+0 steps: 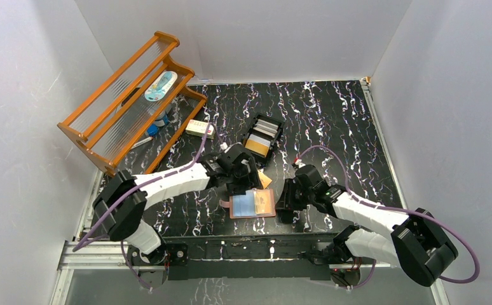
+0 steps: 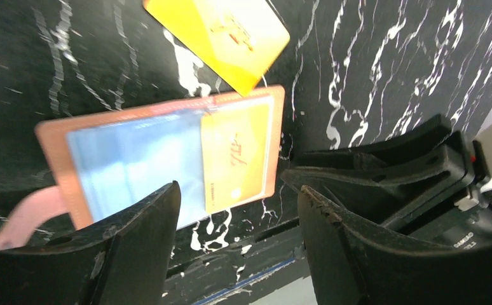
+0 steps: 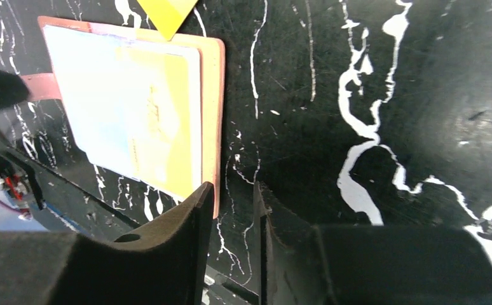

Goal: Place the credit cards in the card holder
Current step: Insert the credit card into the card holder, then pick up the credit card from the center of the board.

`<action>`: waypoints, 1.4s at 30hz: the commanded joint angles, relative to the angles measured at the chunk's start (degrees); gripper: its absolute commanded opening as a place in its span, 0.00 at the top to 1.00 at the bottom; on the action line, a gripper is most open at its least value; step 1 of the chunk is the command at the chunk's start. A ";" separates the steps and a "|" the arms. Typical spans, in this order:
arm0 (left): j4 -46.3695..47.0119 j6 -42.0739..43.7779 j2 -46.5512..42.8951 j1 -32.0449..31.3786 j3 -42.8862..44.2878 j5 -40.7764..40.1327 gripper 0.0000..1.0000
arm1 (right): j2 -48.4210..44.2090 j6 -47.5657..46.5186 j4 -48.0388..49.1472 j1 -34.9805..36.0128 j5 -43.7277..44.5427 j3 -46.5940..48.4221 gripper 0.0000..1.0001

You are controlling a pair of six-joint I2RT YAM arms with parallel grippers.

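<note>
Between cards: gold card (image 2: 237, 155) sleeved in card holder (image 1: 253, 204) at six o'clock on table (image 1: 358, 127). Hovers left gripper (image 2: 237, 197) spread, right gripper (image 3: 234, 194) barely parted, both empty. Likely calls for pinching loose card (image 2: 221, 35) at holder's one o'clock.

Hovering, jaws spread, above the unfolded card holder (image 2: 51, 141), viewing one gold card (image 2: 237, 155) sleeved inside and a loose gold card (image 2: 221, 35) at its edge.

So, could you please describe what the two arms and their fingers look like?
The left arm and right arm have white links between bulky black joints. A purple cable runs along each. The fingers are black, matte and curved.
</note>
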 commanded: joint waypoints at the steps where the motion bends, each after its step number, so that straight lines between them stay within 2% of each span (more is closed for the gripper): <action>1: -2.58 2.55 -5.03 5.57 -1.95 0.41 0.36 | -2.63 -1.90 -5.94 0.22 5.60 3.71 0.59; 4: -1.23 5.29 -6.40 9.28 -2.10 0.49 0.37 | -3.23 -3.65 -5.53 0.02 7.17 5.65 0.52; 6: 0.16 6.31 -6.75 11.11 -2.12 0.81 0.36 | -2.29 -5.60 -5.06 -0.30 7.79 7.96 0.51; 12: 9.57 7.06 -4.14 16.89 -4.65 7.08 0.34 | 5.17 -9.53 -1.91 -1.73 7.11 15.68 0.60; 17: 12.36 8.46 -1.40 17.43 -4.38 6.79 0.33 | 11.68 -10.08 0.17 -2.92 5.93 19.63 0.63; 25: 17.56 8.41 4.29 17.53 -5.21 8.51 0.33 | 17.61 -11.12 3.95 -5.72 3.33 20.73 0.61; 42: 26.33 4.25 8.66 16.72 -8.25 13.56 0.34 | 23.98 -10.84 8.23 -6.07 0.77 19.40 0.62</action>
